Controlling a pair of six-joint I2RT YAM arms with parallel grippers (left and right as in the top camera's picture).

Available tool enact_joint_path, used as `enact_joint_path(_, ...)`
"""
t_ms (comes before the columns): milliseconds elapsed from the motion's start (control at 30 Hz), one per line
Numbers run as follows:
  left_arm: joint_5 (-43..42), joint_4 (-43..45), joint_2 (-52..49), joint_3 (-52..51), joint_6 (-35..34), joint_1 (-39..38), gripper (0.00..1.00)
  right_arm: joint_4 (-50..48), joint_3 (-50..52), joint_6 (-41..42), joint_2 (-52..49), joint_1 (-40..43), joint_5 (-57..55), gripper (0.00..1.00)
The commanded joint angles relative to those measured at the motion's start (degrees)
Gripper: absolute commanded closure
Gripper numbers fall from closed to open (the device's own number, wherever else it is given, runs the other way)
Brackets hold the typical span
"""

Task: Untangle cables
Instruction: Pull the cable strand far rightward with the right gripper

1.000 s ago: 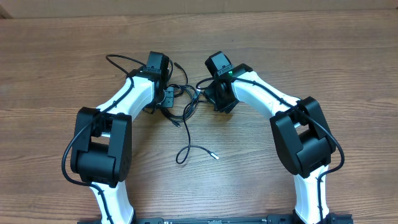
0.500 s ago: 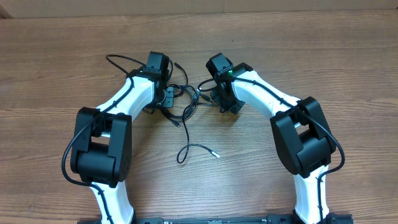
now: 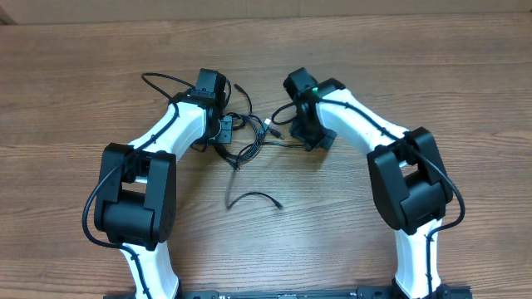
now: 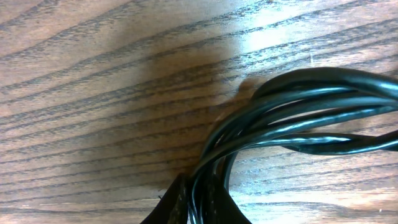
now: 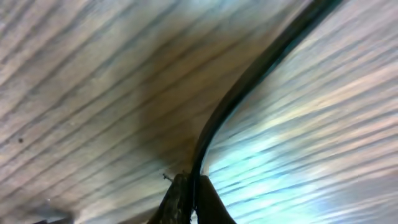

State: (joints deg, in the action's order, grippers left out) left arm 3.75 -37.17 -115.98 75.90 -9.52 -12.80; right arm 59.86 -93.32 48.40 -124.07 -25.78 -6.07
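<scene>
- Fingertips of the left gripper (image 4: 196, 208) are pressed together on a bundle of the cables (image 4: 292, 106). Several glossy black strands leave the tips and curve off to the right across the wood.
- From overhead, the left gripper (image 3: 225, 131) sits low at the left edge of the tangle.
- The right gripper (image 5: 189, 199) pinches a single black strand, which rises from the tips and bends away to the upper right.
- From overhead, the right gripper (image 3: 307, 137) is at the right edge of the tangle.
- The knotted mass of the cables (image 3: 249, 137) lies between the two grippers on the wooden table (image 3: 416, 66), with a pale plug (image 3: 268, 125) on its right side.
- The left arm's own cable loops over its wrist.
- A curved stretch lies nearer the robot's base; whether it joins the knot cannot be told.
</scene>
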Motion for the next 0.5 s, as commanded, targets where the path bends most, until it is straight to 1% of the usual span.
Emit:
enact_joint_path(0,2.2,-0.5,-3.9,-2.7,-0.8,0.3,0.89,3.5,-5.4,-10.1,4.8,2.9,-1.5,0.96)
enact_joint_path(100,2.2,-0.5,-3.9,-2.7,-0.8,0.3,0.89,6.4,-7.5,-13.4,8.0,5.7,-1.5,0.96)
enact_joint_path(333,2.2,-0.5,-3.9,-2.7,-0.8,0.3,0.89,11.3,-7.8,-14.5,17.0,15.3,-1.1,0.96)
enact_joint_path(467,2.2,-0.5,-3.9,-2.7,-0.8,0.3,0.89,12.5,-7.8,-19.0,21.5,20.7,1.8,0.96)
